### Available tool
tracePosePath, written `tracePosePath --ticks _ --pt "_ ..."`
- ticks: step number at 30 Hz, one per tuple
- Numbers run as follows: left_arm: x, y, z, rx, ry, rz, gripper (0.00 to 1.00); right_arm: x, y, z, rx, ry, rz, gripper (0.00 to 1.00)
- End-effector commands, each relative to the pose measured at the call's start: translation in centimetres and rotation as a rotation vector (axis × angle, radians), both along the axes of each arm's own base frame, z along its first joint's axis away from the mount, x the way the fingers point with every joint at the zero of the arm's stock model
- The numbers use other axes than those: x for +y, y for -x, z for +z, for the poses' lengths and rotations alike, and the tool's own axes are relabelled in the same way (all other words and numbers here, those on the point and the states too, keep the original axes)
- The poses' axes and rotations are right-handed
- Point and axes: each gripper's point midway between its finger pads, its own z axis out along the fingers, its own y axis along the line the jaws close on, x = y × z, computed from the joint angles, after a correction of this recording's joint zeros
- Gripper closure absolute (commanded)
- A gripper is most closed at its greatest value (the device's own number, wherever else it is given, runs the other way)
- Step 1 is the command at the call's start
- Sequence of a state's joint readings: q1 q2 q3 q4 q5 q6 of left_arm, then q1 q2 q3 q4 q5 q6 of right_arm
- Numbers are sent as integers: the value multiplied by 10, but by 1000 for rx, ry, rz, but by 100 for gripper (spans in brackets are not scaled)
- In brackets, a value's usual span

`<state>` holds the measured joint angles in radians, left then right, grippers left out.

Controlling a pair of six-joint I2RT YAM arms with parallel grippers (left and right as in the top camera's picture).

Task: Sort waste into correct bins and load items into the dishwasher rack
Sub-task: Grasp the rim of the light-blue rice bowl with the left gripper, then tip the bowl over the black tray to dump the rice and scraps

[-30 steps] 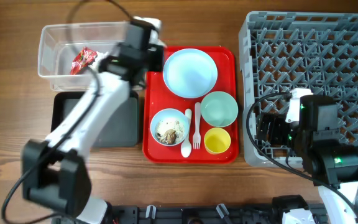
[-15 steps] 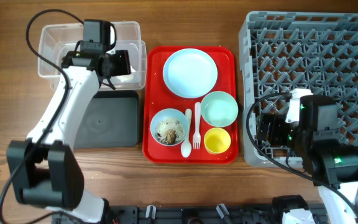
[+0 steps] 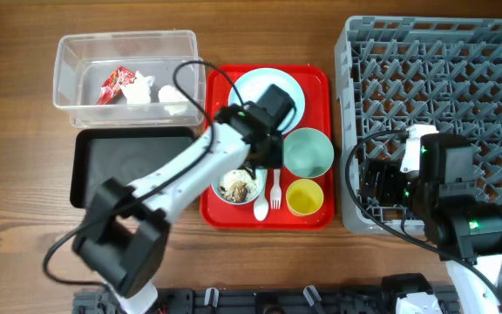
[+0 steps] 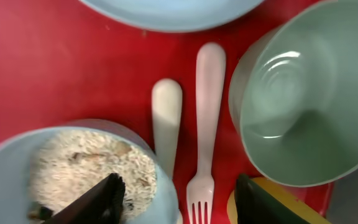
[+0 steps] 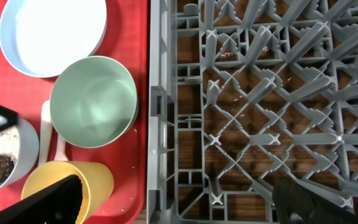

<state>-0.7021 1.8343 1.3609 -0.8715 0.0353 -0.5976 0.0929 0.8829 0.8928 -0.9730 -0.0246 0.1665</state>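
Note:
My left gripper (image 3: 262,157) (image 4: 179,205) hangs open low over the red tray, one finger above the pale blue bowl (image 3: 236,183) (image 4: 86,174) of rice-like scraps, the other by the yellow cup (image 3: 304,197) (image 4: 291,208). The white fork (image 3: 275,187) (image 4: 207,124) and spoon (image 3: 261,206) (image 4: 166,121) lie between them. The mint bowl (image 3: 308,152) (image 5: 92,102) and the pale blue plate (image 3: 288,87) (image 5: 51,31) sit beside them. The clear tub (image 3: 77,52) holds a red wrapper (image 3: 116,83) and white tissue (image 3: 172,96). My right gripper (image 3: 375,183) (image 5: 179,202) stands open over the left edge of the dishwasher rack (image 3: 438,113) (image 5: 260,93).
The black tray (image 3: 133,166) lies just below the clear tub, left of the red tray (image 3: 321,80). My left arm stretches from the front left across the black tray's corner. The rack fills the right side of the table.
The left gripper opened over the clear tub, then swung right and down to the red tray. White tissue now lies in the tub. The right arm has not moved.

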Motion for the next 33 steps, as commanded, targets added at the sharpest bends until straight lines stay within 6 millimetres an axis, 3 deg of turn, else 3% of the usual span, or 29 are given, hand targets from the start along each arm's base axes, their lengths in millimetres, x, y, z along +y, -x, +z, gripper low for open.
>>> tracePosePath --ticks 1,8,11,14,19,23,26,30,33 --pt "-4 10 -26 59 -43 21 44 -1 -2 6 -13 9 2 0" --pt "5 15 -53 110 -119 23 55 -1 -1 5 -7 10 2 0" --pt "4 14 -56 110 -121 22 70 -1 -1 5 -7 10 2 0" --pt "5 17 -56 118 -127 18 94 -1 -1 5 -7 10 2 0" --pt "6 20 -52 124 -134 13 96 -1 -1 6 -7 10 2 0" --pt "7 10 -14 65 -91 22 96 -1 -1 5 -7 11 2 0" --pt "18 0 21 5 -36 61 96 -1 -1 6 -7 10 2 0" --pt "53 -13 64 -64 21 110 96 -1 0 5 -6 11 2 0" --pt "77 -20 80 -52 94 92 96 -1 0 5 -4 11 2 0"
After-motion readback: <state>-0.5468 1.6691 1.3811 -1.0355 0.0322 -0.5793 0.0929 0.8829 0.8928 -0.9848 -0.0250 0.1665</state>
